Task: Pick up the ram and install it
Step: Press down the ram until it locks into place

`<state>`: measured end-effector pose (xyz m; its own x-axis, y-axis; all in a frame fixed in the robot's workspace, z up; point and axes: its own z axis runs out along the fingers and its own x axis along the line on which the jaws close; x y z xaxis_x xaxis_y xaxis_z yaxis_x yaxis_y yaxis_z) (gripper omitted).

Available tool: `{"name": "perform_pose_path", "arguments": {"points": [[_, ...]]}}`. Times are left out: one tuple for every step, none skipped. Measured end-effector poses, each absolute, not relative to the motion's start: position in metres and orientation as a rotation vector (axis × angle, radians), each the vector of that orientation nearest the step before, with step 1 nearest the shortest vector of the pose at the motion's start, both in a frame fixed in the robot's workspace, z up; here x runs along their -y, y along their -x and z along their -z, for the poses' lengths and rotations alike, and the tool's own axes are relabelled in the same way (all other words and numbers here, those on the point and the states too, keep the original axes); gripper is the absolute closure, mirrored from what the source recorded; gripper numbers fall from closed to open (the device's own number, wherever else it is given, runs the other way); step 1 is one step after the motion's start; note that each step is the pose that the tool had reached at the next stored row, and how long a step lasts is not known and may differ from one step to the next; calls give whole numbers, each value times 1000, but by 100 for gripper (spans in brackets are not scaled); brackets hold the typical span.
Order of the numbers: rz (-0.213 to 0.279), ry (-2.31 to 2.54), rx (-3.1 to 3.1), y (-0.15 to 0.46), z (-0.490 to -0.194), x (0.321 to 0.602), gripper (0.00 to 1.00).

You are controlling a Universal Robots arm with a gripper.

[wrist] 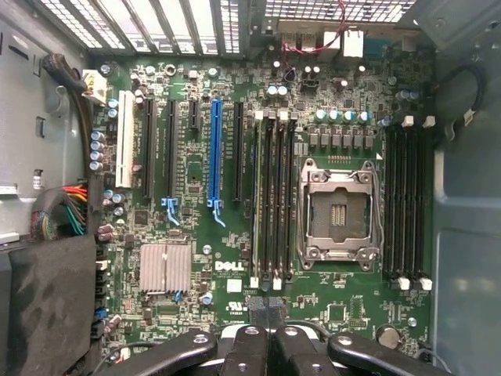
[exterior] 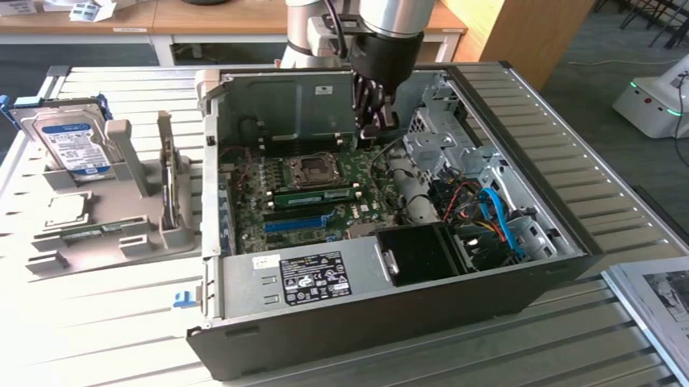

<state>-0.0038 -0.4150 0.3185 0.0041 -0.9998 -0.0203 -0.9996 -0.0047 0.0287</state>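
Note:
A long green ram stick with dark chips stands seated in a memory slot beside the CPU socket, inside the open computer case. In the wrist view it shows edge-on as a pale strip next to the socket. My gripper hangs well above the motherboard near the back of the case, shut with nothing between its fingers. A similar green stick lies flat on the grey holder at the exterior view's left.
The grey holder also carries an upright hard drive and a CPU chip. Inside the case are a long blue slot, a black power supply, bundled cables and a metal drive cage. The slatted table surrounds it.

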Motion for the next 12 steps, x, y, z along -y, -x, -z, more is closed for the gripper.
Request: {"name": "perform_pose_path", "arguments": {"points": [[54, -2222, 2212, 4, -318, 415, 90], [54, -2222, 2212, 4, -317, 415, 90], [54, -2222, 2212, 4, -317, 415, 90], [54, -2222, 2212, 4, -316, 415, 90], [54, -2222, 2212, 4, -315, 415, 90], [54, -2222, 2212, 4, -315, 415, 90], [54, -2222, 2212, 4, -314, 415, 90], [54, -2222, 2212, 4, -313, 415, 90], [54, -2222, 2212, 4, -313, 415, 90], [54, -2222, 2212, 4, -312, 415, 90], [54, -2222, 2212, 4, -311, 415, 90], [54, -2222, 2212, 4, -311, 415, 90]]}}
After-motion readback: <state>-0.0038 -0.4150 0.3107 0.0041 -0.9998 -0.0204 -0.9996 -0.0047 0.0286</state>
